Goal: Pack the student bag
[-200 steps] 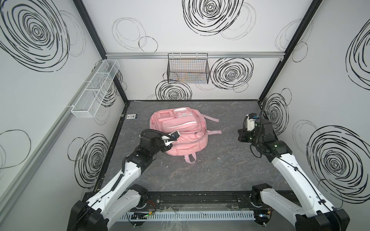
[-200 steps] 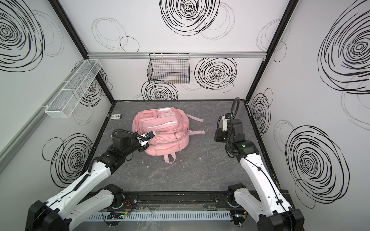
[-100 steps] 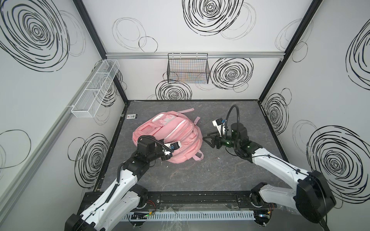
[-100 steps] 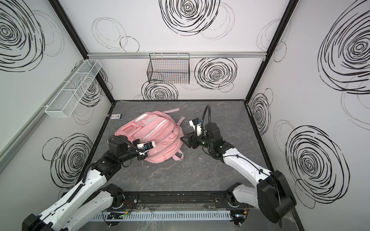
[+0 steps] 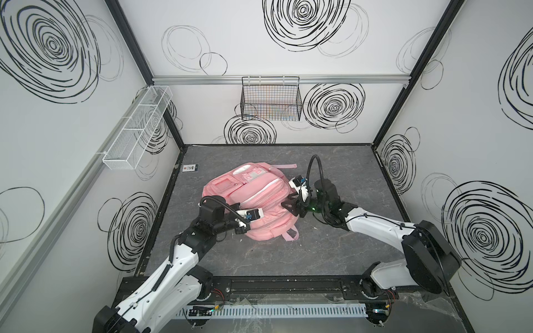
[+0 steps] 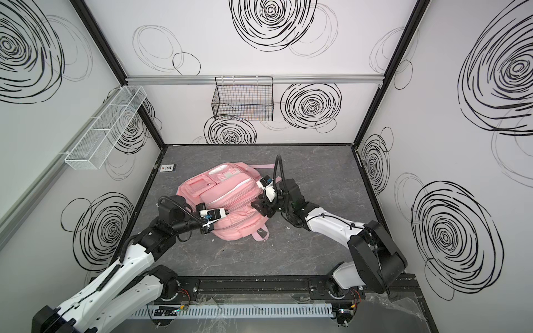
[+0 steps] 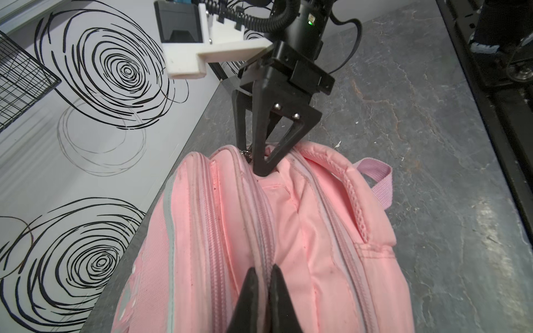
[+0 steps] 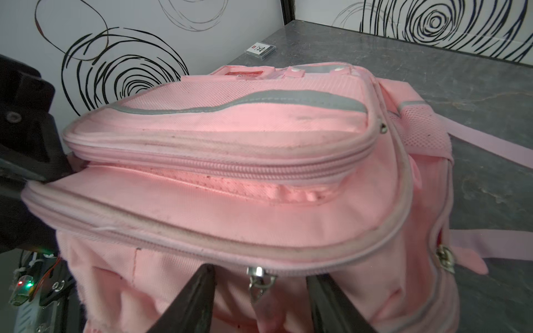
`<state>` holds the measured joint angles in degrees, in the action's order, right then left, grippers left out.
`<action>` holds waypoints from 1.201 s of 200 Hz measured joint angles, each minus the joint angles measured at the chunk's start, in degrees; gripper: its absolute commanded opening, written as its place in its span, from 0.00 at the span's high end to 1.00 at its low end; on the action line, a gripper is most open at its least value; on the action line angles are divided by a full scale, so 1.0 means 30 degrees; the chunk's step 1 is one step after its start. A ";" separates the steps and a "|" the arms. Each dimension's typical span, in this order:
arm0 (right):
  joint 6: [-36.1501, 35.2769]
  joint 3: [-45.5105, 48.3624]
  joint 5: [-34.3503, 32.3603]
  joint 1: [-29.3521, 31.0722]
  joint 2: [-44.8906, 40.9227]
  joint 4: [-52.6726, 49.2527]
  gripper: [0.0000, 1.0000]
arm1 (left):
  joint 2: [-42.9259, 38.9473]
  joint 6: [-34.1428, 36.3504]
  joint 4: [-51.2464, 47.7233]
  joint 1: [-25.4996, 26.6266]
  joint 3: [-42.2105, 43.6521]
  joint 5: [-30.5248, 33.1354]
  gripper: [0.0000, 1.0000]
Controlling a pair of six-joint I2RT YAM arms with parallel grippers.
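Observation:
The student bag [image 5: 259, 199] [image 6: 230, 206], a pink backpack, lies flat in the middle of the grey table in both top views. My left gripper [image 5: 242, 229] [image 7: 263, 269] is at its near-left side, shut on a zip seam along the bag's edge [image 7: 302, 245]. My right gripper [image 5: 292, 206] [image 8: 259, 272] sits at the bag's right end, open. A metal zip pull [image 8: 258, 281] hangs between its fingers [image 8: 202, 288], touching neither. The left wrist view shows the right gripper [image 7: 251, 158] with its tips pressed on the far end of the bag.
A black wire basket [image 5: 271, 101] hangs on the back wall and a white mesh shelf [image 5: 138, 127] on the left wall. A small flat card case [image 5: 190, 168] lies at the table's back left corner. A pink strap [image 5: 284, 166] trails behind the bag.
The bag has been pulled and turned toward the front by my left gripper, which kept its hold. My right arm swung in from the right edge to the bag and opened.

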<state>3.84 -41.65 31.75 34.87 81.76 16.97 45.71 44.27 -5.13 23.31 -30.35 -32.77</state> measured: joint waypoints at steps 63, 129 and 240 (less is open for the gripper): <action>-0.0940 -0.0015 0.0022 0.0015 0.0372 0.0517 1.00 | -0.0160 -0.0160 0.0007 -0.0022 0.0015 0.0240 1.00; 0.0510 -0.2841 -0.1377 0.0918 -0.0656 -0.5195 1.00 | -0.0364 0.1064 -0.1348 0.1399 -0.2528 0.5100 0.21; 0.6623 -0.3140 0.0386 0.2514 -0.3016 -0.8794 1.00 | 0.3978 -0.1056 -0.5144 0.6419 -0.5821 0.5085 0.49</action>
<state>23.70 -51.07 32.91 42.41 72.71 -9.41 57.65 41.10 -20.56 42.57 -47.81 -17.52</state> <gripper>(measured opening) 0.052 0.544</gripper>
